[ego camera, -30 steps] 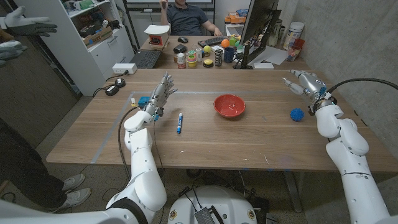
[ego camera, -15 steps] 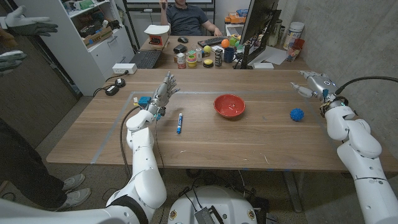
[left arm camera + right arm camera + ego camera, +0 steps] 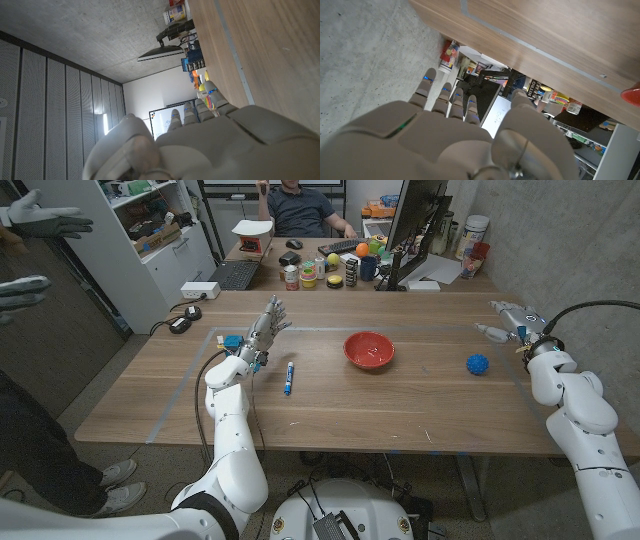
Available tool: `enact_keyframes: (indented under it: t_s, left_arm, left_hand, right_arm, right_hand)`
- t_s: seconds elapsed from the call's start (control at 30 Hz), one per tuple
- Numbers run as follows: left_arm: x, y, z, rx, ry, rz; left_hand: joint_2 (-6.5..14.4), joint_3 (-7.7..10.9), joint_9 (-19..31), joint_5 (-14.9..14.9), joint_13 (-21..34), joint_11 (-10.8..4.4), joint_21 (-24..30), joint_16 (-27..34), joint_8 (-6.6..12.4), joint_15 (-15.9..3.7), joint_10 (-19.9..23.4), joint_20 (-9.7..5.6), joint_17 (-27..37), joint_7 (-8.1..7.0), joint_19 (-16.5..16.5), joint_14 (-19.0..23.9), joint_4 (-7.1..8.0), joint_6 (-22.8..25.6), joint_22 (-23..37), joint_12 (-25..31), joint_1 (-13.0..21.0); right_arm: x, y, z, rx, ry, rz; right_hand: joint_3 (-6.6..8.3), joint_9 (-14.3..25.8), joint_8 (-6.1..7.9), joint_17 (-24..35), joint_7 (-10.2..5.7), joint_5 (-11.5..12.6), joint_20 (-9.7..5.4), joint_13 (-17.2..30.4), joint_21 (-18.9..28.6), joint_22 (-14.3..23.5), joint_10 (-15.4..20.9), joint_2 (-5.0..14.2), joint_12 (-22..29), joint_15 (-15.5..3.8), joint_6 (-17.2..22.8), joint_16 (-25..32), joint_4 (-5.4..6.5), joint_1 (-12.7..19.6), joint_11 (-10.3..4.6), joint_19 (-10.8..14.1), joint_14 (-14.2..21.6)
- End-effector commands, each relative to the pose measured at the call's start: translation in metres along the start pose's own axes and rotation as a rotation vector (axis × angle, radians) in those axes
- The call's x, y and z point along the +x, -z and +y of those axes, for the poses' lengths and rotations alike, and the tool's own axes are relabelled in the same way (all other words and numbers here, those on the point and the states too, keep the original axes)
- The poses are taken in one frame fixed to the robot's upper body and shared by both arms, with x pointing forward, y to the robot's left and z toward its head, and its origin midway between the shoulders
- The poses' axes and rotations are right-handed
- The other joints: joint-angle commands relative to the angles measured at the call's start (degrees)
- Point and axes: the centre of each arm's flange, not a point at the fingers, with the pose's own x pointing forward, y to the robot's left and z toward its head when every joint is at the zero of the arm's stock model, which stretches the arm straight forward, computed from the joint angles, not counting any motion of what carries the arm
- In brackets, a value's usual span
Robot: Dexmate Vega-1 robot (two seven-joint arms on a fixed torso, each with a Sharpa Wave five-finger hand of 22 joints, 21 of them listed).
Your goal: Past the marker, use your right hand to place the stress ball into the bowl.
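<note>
A blue spiky stress ball point(image 3: 477, 364) lies on the wooden table point(image 3: 400, 400) at the right. The red bowl point(image 3: 369, 350) stands near the table's middle, with nothing in it. A blue marker point(image 3: 288, 377) lies left of the bowl. My right hand point(image 3: 510, 320) hovers open above the table's far right, beyond and to the right of the ball, fingers spread and holding nothing; its back shows in the right wrist view point(image 3: 455, 135). My left hand point(image 3: 262, 330) is raised open left of the marker, fingers forward, and shows in the left wrist view point(image 3: 200, 140).
A small blue object point(image 3: 232, 341) sits by my left hand. A keyboard point(image 3: 234, 274), a monitor point(image 3: 415, 220), cups and several small items crowd the far side. A person point(image 3: 300, 205) sits behind the table; gloved hands point(image 3: 40, 222) show at the picture's left edge.
My right hand has drifted right and slightly toward me, away from the table's middle. My left hand has barely moved. The lower gloved hand at the left edge reached further into view.
</note>
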Motion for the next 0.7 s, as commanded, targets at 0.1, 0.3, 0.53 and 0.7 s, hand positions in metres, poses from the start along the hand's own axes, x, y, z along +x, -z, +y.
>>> enact_keyframes:
  t_s: [0.1, 0.3, 0.53, 0.7]
  left_arm:
    - [0.000, 0.000, -0.002, -0.001, 0.003, -0.001]
    - [-0.001, -0.001, -0.003, -0.001, 0.005, -0.003]
    - [-0.003, -0.001, -0.002, 0.001, 0.002, -0.004]
    - [-0.003, -0.002, -0.001, 0.000, 0.001, -0.005]
  left_hand:
    - [0.0, -0.32, 0.2, 0.2, 0.3, 0.18, -0.3, 0.3, 0.09, 0.04, -0.4, 0.46, 0.2, -0.44, 0.0, -0.3, 0.17, 0.0, 0.3, 0.5, -0.3]
    - [0.0, -0.33, 0.2, 0.2, 0.3, 0.21, -0.4, 0.3, 0.09, 0.01, -0.4, 0.51, 0.2, -0.46, 0.0, -0.3, 0.16, 0.0, 0.3, 0.4, -0.3]
    - [0.0, -0.34, 0.2, 0.2, 0.3, 0.22, -0.4, 0.3, 0.10, 0.03, -0.4, 0.51, 0.2, -0.39, 0.1, -0.3, 0.16, 0.0, 0.3, 0.4, -0.3]
    - [0.0, -0.34, 0.2, 0.2, 0.3, 0.18, -0.4, 0.3, 0.10, 0.01, -0.5, 0.47, 0.2, -0.41, 0.1, -0.3, 0.15, 0.0, 0.3, 0.4, -0.3]
  right_arm:
    - [0.001, 0.000, 0.007, -0.038, -0.109, 0.038]
    - [0.002, 0.000, 0.012, -0.031, -0.159, 0.048]
    - [0.003, 0.002, 0.017, -0.022, -0.210, 0.059]
    - [0.004, 0.003, 0.021, -0.019, -0.242, 0.064]
  right_hand:
    - [-0.34, 0.4, 0.36, 0.1, -0.22, 0.0, 0.31, 0.3, -0.2, 0.0, -0.9, -1.30, 0.3, 0.17, -0.6, 0.1, -0.73, 0.0, -0.06, 1.7, -0.9]
    - [-0.83, 0.4, 0.55, 0.1, -0.20, 0.1, 0.22, 0.3, -0.2, -0.1, -1.0, -1.79, 0.5, 0.22, -0.7, 0.5, -0.83, -0.3, -0.02, 3.3, -0.1]
    - [-1.49, 0.4, 0.64, 0.2, -0.17, 0.2, 0.28, 0.3, -0.2, -0.2, -1.5, -2.51, 0.6, 0.69, -0.9, 0.4, -0.80, -0.9, 0.27, 4.8, -0.6]
    - [-2.06, 0.4, 0.32, 0.2, 0.02, 0.3, 0.30, 0.2, -0.4, -0.3, -2.7, -2.98, 0.4, 0.85, -2.2, 0.5, -0.73, -1.4, 0.50, 6.1, -0.6]
